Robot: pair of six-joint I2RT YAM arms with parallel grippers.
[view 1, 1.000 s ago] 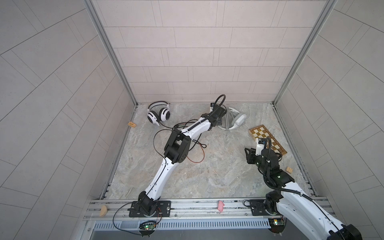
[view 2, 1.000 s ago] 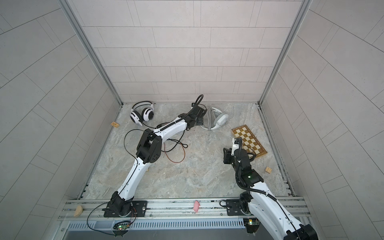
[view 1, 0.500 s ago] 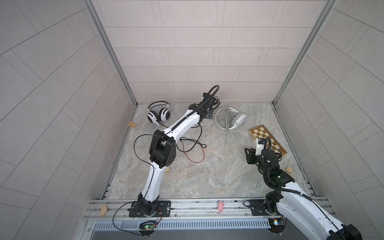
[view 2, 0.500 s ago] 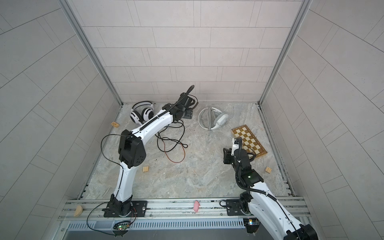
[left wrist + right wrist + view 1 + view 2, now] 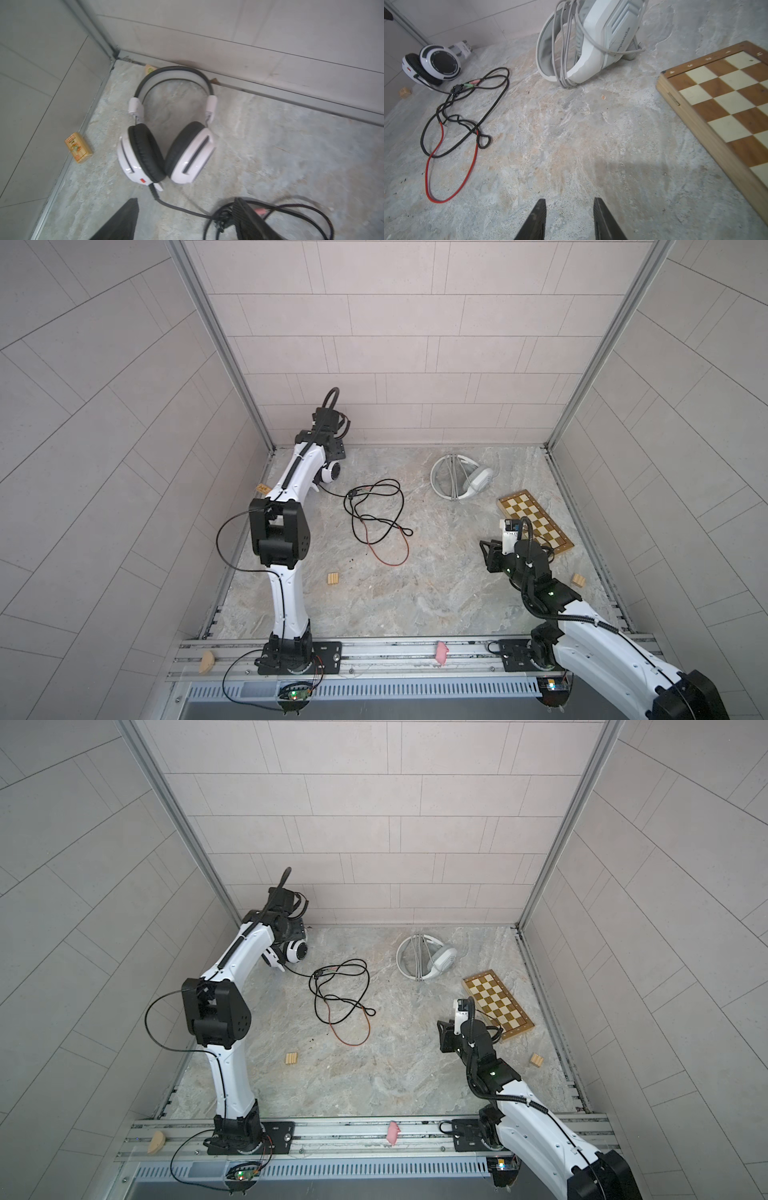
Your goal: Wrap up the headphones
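The white headphones (image 5: pixel 166 149) with black pads and striped cups stand in the back-left corner, also seen in both top views (image 5: pixel 331 471) (image 5: pixel 296 951). Their black-red cable (image 5: pixel 376 522) (image 5: pixel 456 116) lies loose in tangled loops on the floor. My left gripper (image 5: pixel 186 199) (image 5: pixel 334 448) hovers just above this headset, open, holding nothing; the cable runs on the floor under it. The pale-grey headphones (image 5: pixel 465 481) (image 5: pixel 591 41) lie at the back right with their whitish cable wound round the band. My right gripper (image 5: pixel 569 200) (image 5: pixel 490 556) hangs open over bare floor, well short of them.
A wooden chessboard (image 5: pixel 536 522) lies at the right, next to my right arm. Small wooden blocks sit mid-floor (image 5: pixel 333 578), by the right wall (image 5: pixel 578 580) and by the left wall (image 5: pixel 78 148). Tiled walls close in the back-left corner.
My left arm has swung from the pale-grey headphones to the back-left corner over the white ones, its jaws widening a little. The right arm has moved slightly to the left.
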